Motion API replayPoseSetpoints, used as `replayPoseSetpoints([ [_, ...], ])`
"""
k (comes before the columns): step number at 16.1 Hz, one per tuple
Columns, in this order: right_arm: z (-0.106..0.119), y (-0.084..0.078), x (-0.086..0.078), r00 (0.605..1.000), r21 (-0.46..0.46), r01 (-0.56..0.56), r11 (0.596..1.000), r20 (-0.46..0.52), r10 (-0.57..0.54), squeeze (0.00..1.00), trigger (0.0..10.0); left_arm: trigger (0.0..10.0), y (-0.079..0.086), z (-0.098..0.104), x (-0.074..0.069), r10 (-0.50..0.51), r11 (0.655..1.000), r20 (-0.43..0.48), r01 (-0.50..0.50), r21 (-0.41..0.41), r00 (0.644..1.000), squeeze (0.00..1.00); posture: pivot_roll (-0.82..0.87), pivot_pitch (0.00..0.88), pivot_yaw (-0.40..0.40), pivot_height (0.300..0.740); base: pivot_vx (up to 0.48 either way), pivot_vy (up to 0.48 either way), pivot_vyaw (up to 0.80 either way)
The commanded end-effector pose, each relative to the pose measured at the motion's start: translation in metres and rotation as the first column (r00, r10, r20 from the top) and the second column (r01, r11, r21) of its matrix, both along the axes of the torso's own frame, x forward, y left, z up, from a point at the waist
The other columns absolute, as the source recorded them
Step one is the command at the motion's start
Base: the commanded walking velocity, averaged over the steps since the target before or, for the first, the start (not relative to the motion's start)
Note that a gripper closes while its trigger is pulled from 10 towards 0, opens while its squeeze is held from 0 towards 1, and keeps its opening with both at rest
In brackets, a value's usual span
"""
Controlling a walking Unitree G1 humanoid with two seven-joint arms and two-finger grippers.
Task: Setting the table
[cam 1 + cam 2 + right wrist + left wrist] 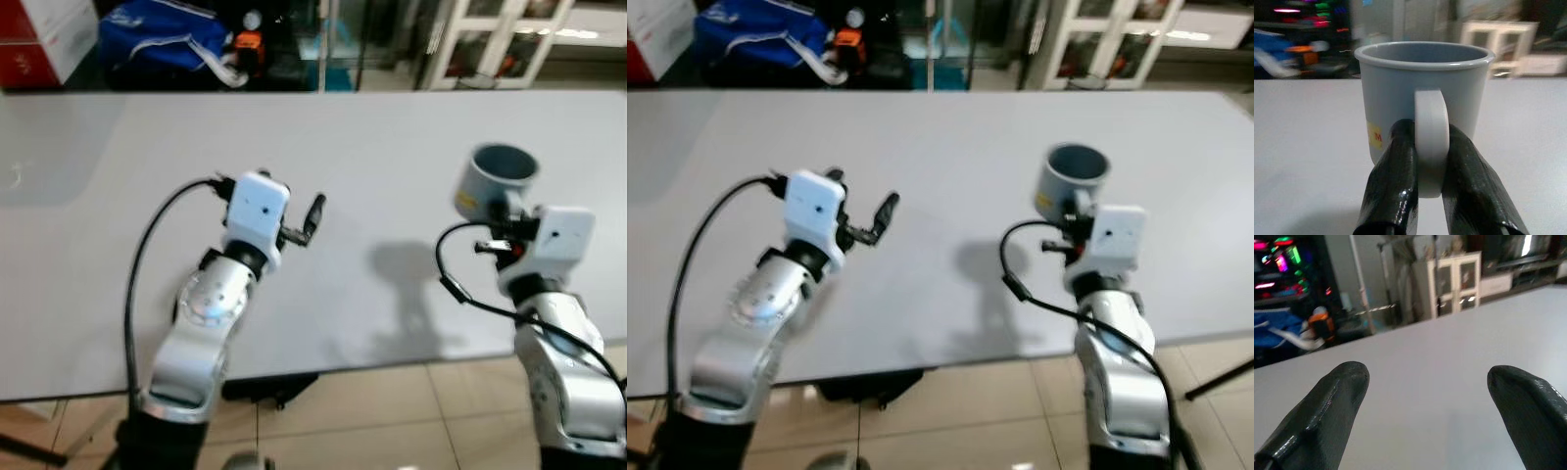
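Grey mug (1422, 103) pinched by its handle in my right gripper (1432, 161), above the white table (372, 137).

The mug is smooth, matte grey plastic or enamel, a plain cylinder with a rolled rim and a flat loop handle; a small yellow label with red print sits low on its wall. It is upright, mouth up, long axis vertical, and the handle points straight back at my wrist. My two glossy black fingers (1391, 181) press the handle from either side, clamped tight on it. It hangs over the right part of the table, casting a shadow to its left. My left gripper (1425, 411) hovers over the table's middle, its blunt dark fingers spread wide with nothing between them. A white cabinet (490, 39) stands beyond the far edge.
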State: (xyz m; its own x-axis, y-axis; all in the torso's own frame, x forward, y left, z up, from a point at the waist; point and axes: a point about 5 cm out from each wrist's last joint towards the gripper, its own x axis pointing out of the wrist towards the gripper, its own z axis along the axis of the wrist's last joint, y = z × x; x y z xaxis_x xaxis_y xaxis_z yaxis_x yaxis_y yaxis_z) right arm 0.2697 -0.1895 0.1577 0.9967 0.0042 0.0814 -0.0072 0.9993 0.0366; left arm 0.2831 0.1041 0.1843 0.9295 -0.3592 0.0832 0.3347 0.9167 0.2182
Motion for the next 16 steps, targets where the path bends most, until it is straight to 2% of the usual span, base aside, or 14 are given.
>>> replayPoseSetpoints([
  [1, 0.002, -0.004, 0.002, 1.000, 0.022, -0.028, 0.999, 0.008, 0.028, 0.00, 10.0, 10.0, -0.005, 0.000, -0.005, -0.060, 0.998, -0.002, 0.060, -0.001, 0.998, 0.00, 0.02, 0.074, -0.046, 0.740, 0.000, 0.000, 0.00],
  [3, -0.004, -0.006, 0.007, 0.999, 0.010, -0.053, 0.999, 0.004, 0.053, 0.00, 10.0, 10.0, -0.008, -0.005, -0.013, -0.144, 0.989, -0.025, 0.145, 0.035, 0.989, 0.00, 0.02, 0.075, -0.044, 0.740, 0.000, 0.000, 0.00],
  [6, -0.007, -0.002, 0.015, 0.992, -0.016, -0.126, 0.992, 0.020, 0.127, 0.00, 10.0, 10.0, -0.007, -0.009, -0.018, -0.195, 0.979, -0.058, 0.198, 0.052, 0.979, 0.00, 0.01, 0.080, -0.035, 0.740, 0.000, 0.000, 0.00],
  [8, -0.017, -0.002, 0.029, 0.994, -0.050, -0.106, 0.993, -0.005, 0.106, 0.00, 10.0, 10.0, -0.003, -0.014, -0.019, -0.234, 0.968, -0.092, 0.241, 0.072, 0.968, 0.00, 0.01, 0.083, -0.029, 0.740, 0.000, 0.000, 0.00],
  [10, -0.028, -0.001, 0.041, 0.993, 0.021, -0.112, 0.994, -0.031, 0.112, 0.00, 10.0, 10.0, -0.002, -0.020, -0.024, -0.281, 0.950, -0.126, 0.294, 0.104, 0.951, 0.00, 0.01, 0.082, -0.026, 0.740, 0.000, 0.000, 0.00],
  [11, -0.040, 0.009, 0.053, 0.981, 0.103, -0.174, 0.979, -0.064, 0.181, 0.00, 10.0, 10.0, -0.003, -0.021, -0.028, -0.318, 0.939, -0.148, 0.333, 0.090, 0.937, 0.00, 0.01, 0.082, -0.025, 0.740, 0.000, 0.000, 0.00],
  [16, -0.052, 0.023, 0.070, 0.954, 0.116, -0.268, 0.956, -0.105, 0.280, 0.00, 10.0, 10.0, -0.006, -0.025, -0.032, -0.335, 0.929, -0.164, 0.354, 0.105, 0.928, 0.00, 0.02, 0.070, -0.037, 0.740, 0.000, 0.000, 0.00],
])
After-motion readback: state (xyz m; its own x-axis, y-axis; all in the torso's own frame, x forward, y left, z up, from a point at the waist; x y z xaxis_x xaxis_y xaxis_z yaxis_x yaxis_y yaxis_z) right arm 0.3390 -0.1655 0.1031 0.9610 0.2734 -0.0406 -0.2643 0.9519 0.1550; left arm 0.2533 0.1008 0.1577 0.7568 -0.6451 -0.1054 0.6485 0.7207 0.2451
